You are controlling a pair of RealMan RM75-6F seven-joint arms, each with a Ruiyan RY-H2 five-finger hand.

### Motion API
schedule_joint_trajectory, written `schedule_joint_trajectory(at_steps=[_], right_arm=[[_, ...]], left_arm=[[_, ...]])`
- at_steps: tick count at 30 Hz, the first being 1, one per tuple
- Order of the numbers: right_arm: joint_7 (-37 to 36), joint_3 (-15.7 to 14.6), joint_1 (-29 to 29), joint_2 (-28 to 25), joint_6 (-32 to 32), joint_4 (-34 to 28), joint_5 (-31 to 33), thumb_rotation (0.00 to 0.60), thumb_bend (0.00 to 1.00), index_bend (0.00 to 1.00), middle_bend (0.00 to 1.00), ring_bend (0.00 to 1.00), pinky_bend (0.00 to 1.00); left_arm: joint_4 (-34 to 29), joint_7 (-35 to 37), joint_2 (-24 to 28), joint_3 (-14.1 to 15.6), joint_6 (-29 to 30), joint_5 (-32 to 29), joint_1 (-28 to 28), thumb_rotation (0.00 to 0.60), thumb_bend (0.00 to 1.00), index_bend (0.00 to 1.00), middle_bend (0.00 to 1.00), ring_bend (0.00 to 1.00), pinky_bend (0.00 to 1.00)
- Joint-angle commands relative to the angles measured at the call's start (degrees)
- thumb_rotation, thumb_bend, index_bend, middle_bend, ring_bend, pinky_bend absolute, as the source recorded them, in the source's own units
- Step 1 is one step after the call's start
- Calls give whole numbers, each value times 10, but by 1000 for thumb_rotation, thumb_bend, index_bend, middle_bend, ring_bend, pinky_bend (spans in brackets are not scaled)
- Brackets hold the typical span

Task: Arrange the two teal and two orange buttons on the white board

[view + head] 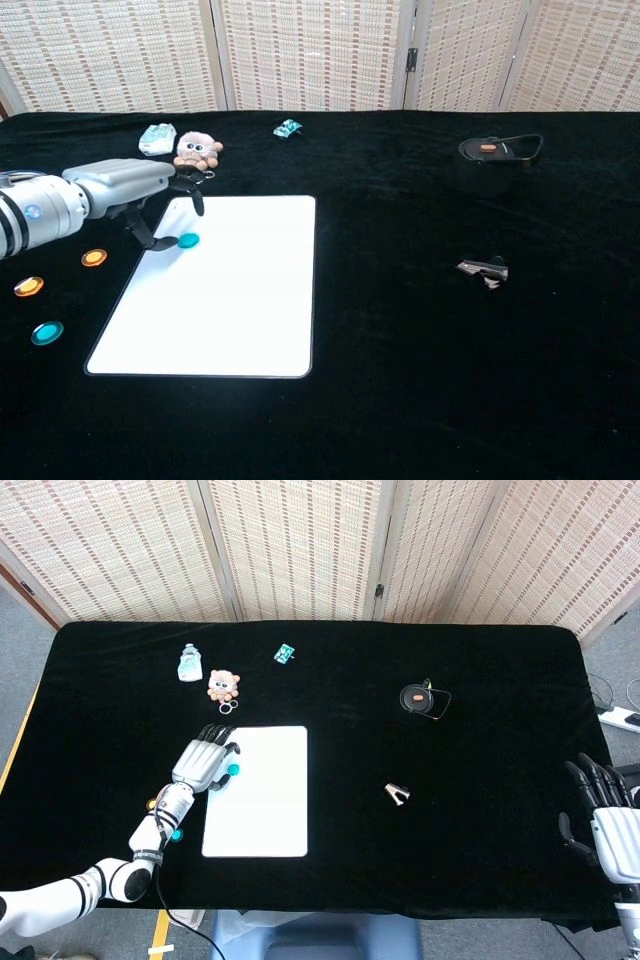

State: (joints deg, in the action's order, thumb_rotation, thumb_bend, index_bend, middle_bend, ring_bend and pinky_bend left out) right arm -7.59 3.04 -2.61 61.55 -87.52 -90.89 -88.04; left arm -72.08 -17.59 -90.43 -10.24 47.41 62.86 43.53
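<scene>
Black table (480, 710), white board (265, 800), woven screens (300, 545)

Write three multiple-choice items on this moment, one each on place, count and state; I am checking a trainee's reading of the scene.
1. Where is the teal button nearest the left hand?
A. over the white board
B. beside the black disc
C. by the plush toy

2. How many orange buttons lie on the black cloth?
A. none
B. two
C. four

3. The right hand is:
A. gripping a clip
B. empty, fingers apart
C. pressing the board

Answers: 1 A, it shows against the board's upper left; 2 B, both left of the board; 3 B, it hangs off the table edge.
</scene>
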Motion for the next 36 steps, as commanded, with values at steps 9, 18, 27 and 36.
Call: schedule_joint_trajectory(at_steps=[9, 18, 27, 36], right_arm=[[2, 0, -3, -1, -3, -5, -12, 547, 589, 0, 0, 47, 0], [2, -1, -9, 1, 1, -8, -21, 547, 588, 0, 0, 50, 0], [1, -3, -12, 3, 3, -8, -27, 546, 588, 0, 0, 48, 0], [0, -5, -8, 1, -2, -9, -26, 544, 589, 0, 0, 42, 0]], left_arm=[[-123, 46, 108, 72, 113, 128, -78, 600, 432, 405, 64, 0, 0], [-152, 67, 141, 140, 206, 240, -142, 600, 432, 419, 64, 0, 0], [-134, 51, 119, 171, 215, 264, -175, 600, 431, 418, 64, 0, 0], [-105, 39, 99, 170, 211, 256, -193, 600, 430, 405, 64, 0, 0]])
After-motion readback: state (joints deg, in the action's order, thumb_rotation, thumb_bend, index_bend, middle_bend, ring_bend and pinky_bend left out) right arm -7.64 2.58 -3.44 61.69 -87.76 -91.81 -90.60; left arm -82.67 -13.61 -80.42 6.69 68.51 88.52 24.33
